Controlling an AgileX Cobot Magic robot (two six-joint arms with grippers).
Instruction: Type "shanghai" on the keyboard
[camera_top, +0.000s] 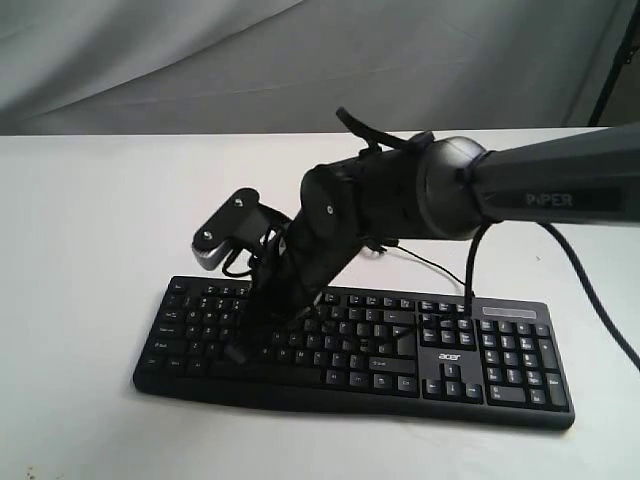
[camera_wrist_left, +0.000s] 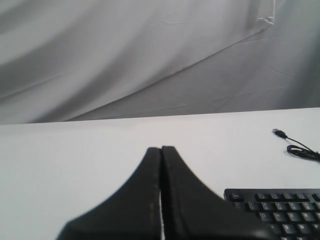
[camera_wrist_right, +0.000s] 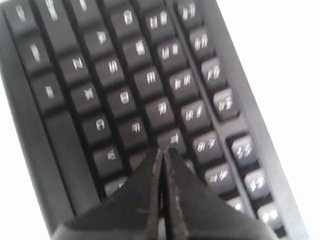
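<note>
My right gripper (camera_wrist_right: 162, 151): clenched, empty, tip over keyboard (camera_top: 500, 360) letter rows. Risk: tip could straddle two keys, mistyping.

White table (camera_top: 80, 200); grey backdrop (camera_top: 150, 60) (creased)

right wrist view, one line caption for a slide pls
Shut right gripper pointing at blurred letter keys of the black keyboard.
</note>
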